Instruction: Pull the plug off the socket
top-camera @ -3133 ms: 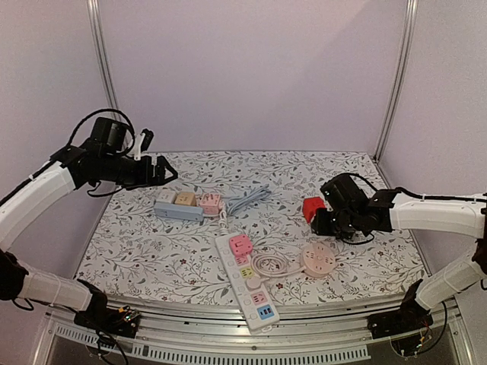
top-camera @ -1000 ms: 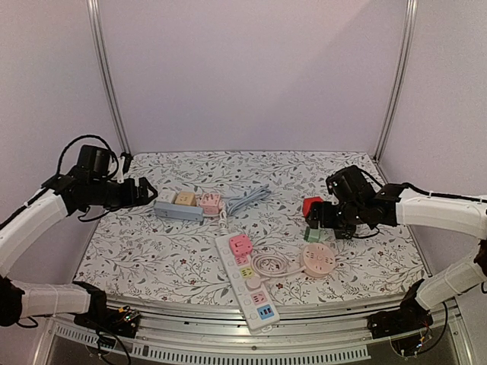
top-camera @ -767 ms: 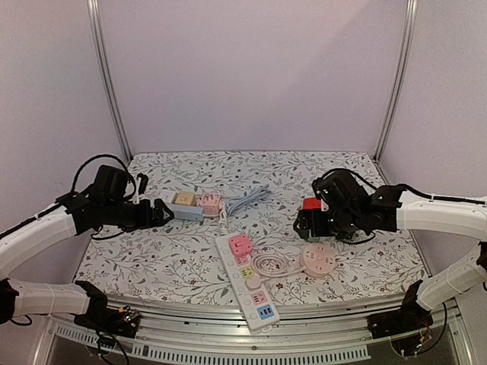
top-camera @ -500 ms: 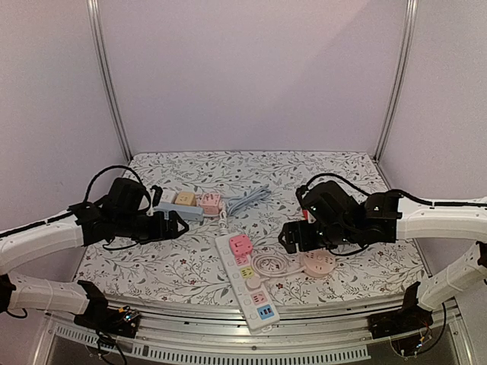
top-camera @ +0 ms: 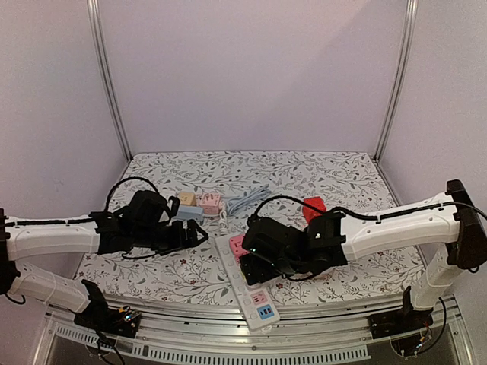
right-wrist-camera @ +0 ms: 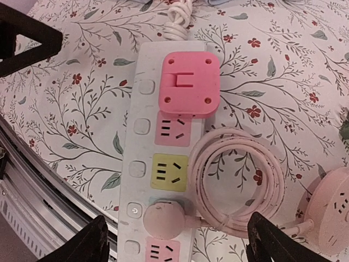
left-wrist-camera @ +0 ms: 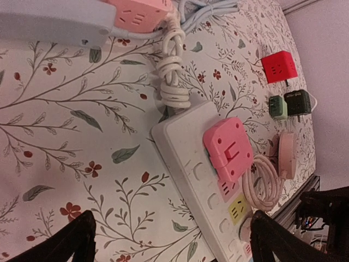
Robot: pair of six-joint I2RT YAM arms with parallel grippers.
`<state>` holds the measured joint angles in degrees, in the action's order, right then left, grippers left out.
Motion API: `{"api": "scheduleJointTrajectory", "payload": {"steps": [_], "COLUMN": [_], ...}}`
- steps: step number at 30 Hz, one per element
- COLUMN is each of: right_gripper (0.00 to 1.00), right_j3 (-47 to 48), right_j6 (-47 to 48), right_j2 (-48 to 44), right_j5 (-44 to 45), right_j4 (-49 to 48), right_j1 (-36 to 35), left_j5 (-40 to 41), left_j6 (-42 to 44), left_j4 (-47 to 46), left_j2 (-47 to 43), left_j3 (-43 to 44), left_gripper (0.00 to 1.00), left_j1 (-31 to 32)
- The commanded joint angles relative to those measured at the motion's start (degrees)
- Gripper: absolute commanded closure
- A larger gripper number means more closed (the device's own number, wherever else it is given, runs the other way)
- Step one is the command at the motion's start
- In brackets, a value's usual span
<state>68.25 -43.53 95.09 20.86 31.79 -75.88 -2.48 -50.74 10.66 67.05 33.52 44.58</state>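
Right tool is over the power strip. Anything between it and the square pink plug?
Nothing visible. In the right wrist view the square pink plug sits uncovered on the white power strip, in front of the open right tool. The coiled cord lies farther down the strip, clear of the plug.

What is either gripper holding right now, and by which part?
Nothing is held. The left gripper and right gripper both hover open near the power strip; the pink plug sits in it, untouched.
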Motion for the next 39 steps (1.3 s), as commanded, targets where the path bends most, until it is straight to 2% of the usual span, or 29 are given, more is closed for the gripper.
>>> {"api": "scheduleJointTrajectory", "payload": {"steps": [1,8,14,26,39], "right_gripper": [0.16,0.25,0.37,0.40,0.45], "right_j3": [6.56,7.25,6.89,8.05,8.42], "right_j6": [1.67,1.94,2.89,2.50,3.63], "right_j2": [6.79,10.76,12.53,14.25,16.53], "right_j5": [0.30,0.08,-1.65,2.22,0.59], "right_j4": [1.12,1.53,0.16,3.50,3.74], "right_j1": [-3.66,-4.88,-4.85,-4.72,-3.42], "left_j5": [2.29,2.30,3.86,3.98,4.06], "left_j6": [-3.54,-4.51,-5.13,-5.49,-5.43], "left_j4": [-4.01,-4.24,-4.47,-4.46,-3.65], "left_j2": [1.68,2.48,2.36,1.89,0.79], "left_j3": [-0.91,-1.67,-2.76,-3.19,-3.12], "left_gripper": [0.03,0.03,0.03,0.03,0.03], "left_j1": [2.42,3.22,3.41,3.48,3.50]}}
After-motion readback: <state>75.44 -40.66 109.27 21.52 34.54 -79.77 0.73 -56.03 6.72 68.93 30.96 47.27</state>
